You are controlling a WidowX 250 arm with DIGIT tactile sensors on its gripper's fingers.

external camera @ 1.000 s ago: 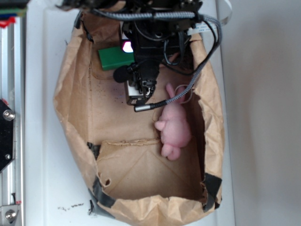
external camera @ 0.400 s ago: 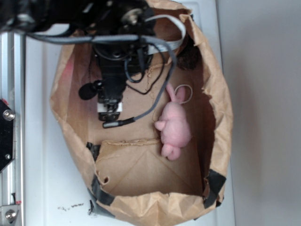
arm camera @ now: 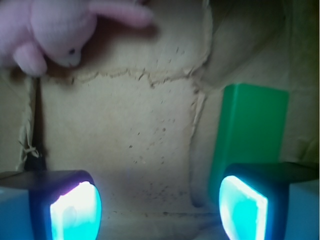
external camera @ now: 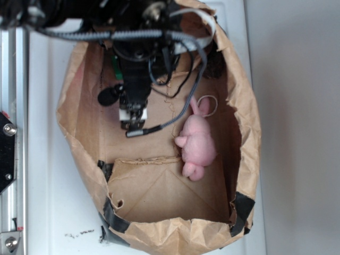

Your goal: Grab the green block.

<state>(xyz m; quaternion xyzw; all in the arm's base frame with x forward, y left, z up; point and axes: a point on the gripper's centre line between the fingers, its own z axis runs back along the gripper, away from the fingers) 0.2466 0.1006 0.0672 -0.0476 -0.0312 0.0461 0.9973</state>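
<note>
Exterior view: I am hanging my pincer (external camera: 133, 121) inside the paper bag (external camera: 79, 138); the pink bunny (external camera: 195, 146) is lying off to one side, and my arm is hiding nearly all of the green block (external camera: 115, 70).

Wrist view: my pincer (arm camera: 160, 205) is standing apart, empty, the green block (arm camera: 250, 130) lying just beyond one fingertip (arm camera: 242, 207).

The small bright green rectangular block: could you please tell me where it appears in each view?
Exterior: only a green sliver shows upper left, beside the arm.
Wrist: the block stands right of centre, behind the right fingertip.
Shared landmark: the pink plush bunny.
</note>
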